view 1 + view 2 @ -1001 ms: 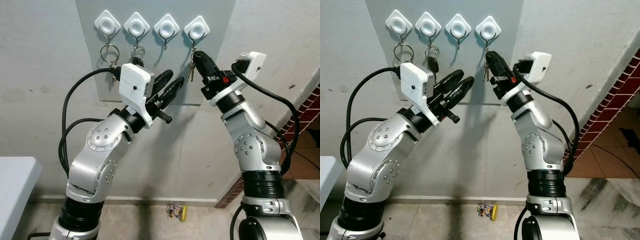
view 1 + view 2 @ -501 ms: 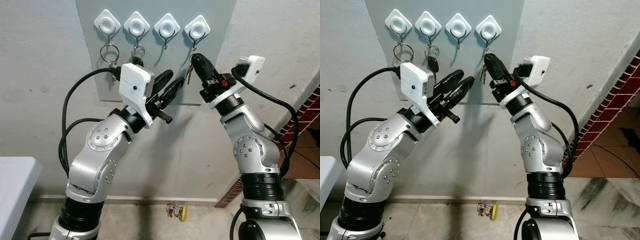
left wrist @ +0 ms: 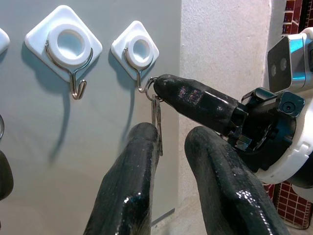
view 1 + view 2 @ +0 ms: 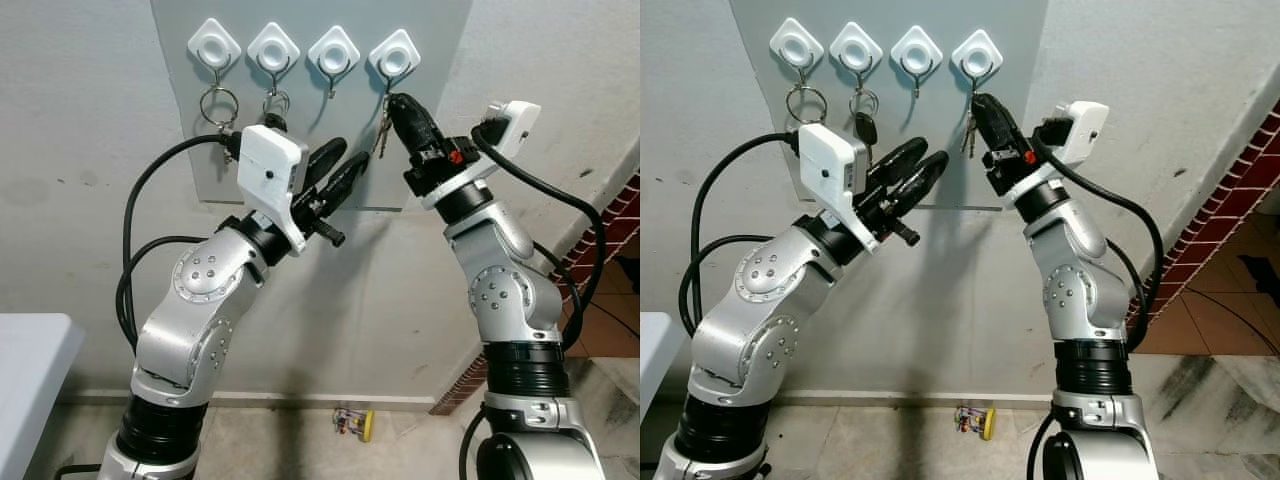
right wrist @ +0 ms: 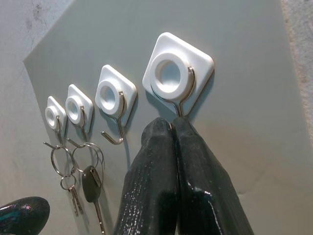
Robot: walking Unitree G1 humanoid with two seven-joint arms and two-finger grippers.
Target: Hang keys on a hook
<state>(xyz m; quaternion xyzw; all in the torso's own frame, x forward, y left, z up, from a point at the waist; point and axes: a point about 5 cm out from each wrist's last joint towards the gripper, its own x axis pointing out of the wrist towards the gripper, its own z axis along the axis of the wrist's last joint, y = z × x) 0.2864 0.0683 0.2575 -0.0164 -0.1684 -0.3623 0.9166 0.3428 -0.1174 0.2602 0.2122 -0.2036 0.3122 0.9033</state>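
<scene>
Four white diamond hooks sit in a row on a grey wall panel. My right gripper is raised to the rightmost hook, shut on the ring of a key bunch. The keys dangle just below its tips. In the left wrist view the ring touches the hook's lower bend; I cannot tell whether it is over the tip. In the right wrist view the shut fingertips sit right under that hook. My left gripper is held open and empty lower left of the keys.
The two left hooks carry other keys: a ring with small keys and a black-headed key. The third hook is bare. A small yellow object lies on the floor by the wall. A white table corner is at lower left, with brickwork at right.
My right gripper has hardly moved and is still at the rightmost hook with the key ring. The left arm has stayed where it was.
</scene>
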